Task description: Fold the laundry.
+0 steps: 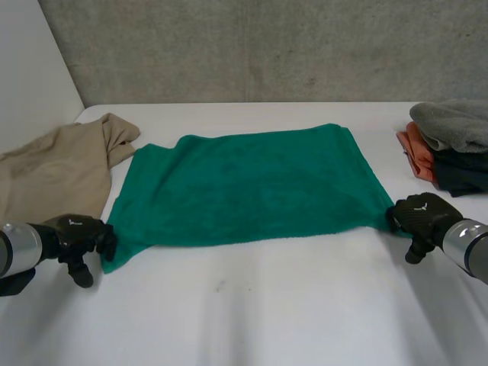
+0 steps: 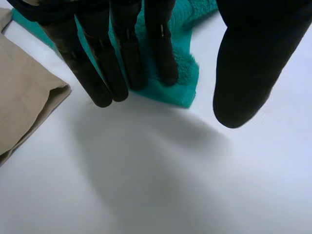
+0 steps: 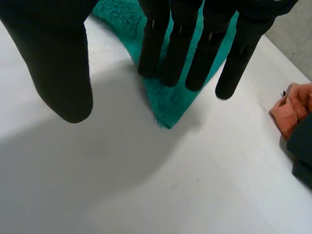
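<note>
- At the towel's two near corners, each hand should get a firm pinch: thumb slid under the corner tip, fingers on top. Doing both sides alike would likely lift the near edge level.
- Left hand: fingers straight over the near-left corner, thumb apart, grasping nothing yet.
- Right hand: the same at the near-right corner, released.
- Towel: green terry, spread flat in the middle of the table, near edge slightly wavy, between a beige garment and a folded pile.
</note>
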Controlling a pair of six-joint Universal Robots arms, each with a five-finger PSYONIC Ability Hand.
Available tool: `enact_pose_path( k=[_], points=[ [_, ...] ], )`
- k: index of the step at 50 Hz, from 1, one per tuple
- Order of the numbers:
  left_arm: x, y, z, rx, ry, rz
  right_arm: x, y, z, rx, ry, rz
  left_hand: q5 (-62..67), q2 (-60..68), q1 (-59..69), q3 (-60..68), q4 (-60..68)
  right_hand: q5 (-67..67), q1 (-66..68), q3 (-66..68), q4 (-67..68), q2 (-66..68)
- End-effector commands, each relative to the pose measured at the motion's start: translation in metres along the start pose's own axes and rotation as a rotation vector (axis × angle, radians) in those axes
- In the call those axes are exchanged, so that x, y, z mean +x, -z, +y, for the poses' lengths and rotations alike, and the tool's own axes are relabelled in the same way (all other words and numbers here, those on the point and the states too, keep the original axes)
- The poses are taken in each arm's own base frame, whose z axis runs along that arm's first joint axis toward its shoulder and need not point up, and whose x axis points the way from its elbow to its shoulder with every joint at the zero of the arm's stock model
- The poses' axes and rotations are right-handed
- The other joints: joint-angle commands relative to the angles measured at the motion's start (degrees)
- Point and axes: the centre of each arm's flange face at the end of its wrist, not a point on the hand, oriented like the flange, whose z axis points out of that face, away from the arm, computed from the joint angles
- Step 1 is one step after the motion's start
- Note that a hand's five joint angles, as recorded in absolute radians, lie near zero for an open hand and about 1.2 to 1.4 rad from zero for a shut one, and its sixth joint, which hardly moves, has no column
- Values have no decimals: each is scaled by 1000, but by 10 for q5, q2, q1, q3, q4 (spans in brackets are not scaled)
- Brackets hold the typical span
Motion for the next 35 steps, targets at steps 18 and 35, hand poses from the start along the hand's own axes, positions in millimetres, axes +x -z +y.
enact_pose_path(
  k=[18,35],
  points=[
    [-15,-45,-46,147,-41,-112,15,-53,-20,196,88,119,-76,-81,-83,-80,-76,13,1,5,6,1],
    [-7,-76,-61,203,-113,-183,17,-91,-32,267,154,238,-79,-84,-86,-83,-79,175,163,167,168,163]
  ],
)
